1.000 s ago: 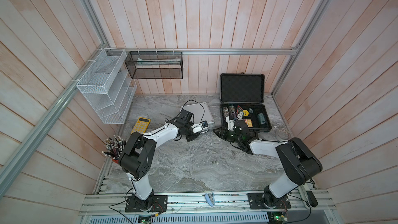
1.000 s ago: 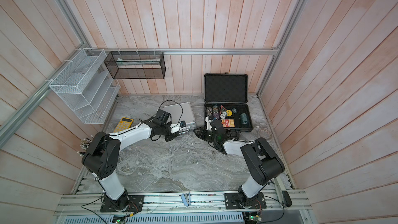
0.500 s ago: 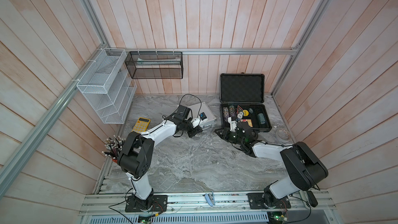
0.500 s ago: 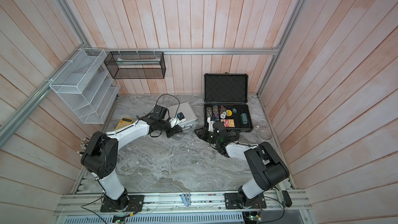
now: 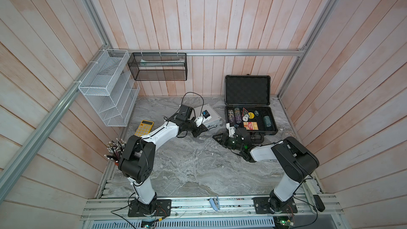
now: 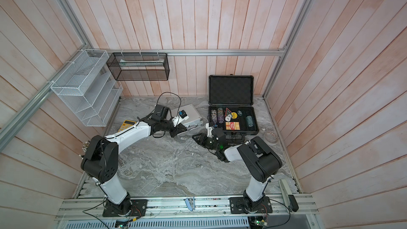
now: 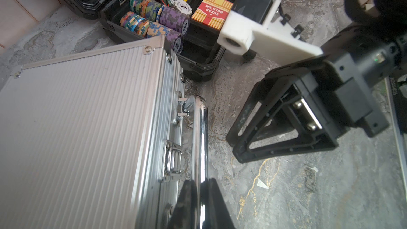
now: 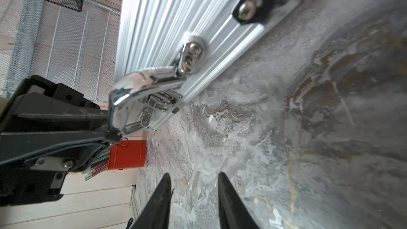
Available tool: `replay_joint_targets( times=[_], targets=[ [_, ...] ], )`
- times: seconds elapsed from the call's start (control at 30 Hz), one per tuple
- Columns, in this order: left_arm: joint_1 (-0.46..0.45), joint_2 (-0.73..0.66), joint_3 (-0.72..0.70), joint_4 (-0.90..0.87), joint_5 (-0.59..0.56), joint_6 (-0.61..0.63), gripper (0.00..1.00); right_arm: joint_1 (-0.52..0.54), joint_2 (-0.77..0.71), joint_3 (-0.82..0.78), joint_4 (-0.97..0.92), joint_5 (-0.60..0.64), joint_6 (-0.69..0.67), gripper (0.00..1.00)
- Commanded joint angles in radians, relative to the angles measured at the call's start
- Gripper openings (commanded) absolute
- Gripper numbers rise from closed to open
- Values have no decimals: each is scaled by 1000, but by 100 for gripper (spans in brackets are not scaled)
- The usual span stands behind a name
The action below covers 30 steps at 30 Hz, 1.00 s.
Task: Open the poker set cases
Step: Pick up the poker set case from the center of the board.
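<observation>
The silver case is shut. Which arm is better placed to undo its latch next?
The right, probably. The left gripper is shut on the handle of the silver case, so it is busy. The right gripper is open and empty, close by, with the latch before it.

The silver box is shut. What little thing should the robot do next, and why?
Probably reach the right claw over to the latch on the silver case and flip it up. The lid lies closed, the left claw is shut on the chrome handle, and the right claw is open and empty close by.
</observation>
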Motion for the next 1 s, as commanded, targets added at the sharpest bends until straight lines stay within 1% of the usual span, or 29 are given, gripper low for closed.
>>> replay_joint_targets(
  times=[0.0,0.13,0.3,0.53,0.7,0.97],
  targets=[
    [5,-89,64,114,81,-39,0,6,31,19,158,5,62,37],
    [5,-94,66,119,84,-55,0,8,58,30,208,24,84,39],
    [5,-103,63,127,92,-66,0,11,99,56,263,19,115,41],
    [5,-112,57,131,96,-73,0,17,137,109,282,37,130,45],
    [5,-111,55,131,98,-77,0,17,155,147,259,38,123,46],
    [5,-113,53,133,103,-82,0,26,194,152,320,46,157,44]
  ],
)
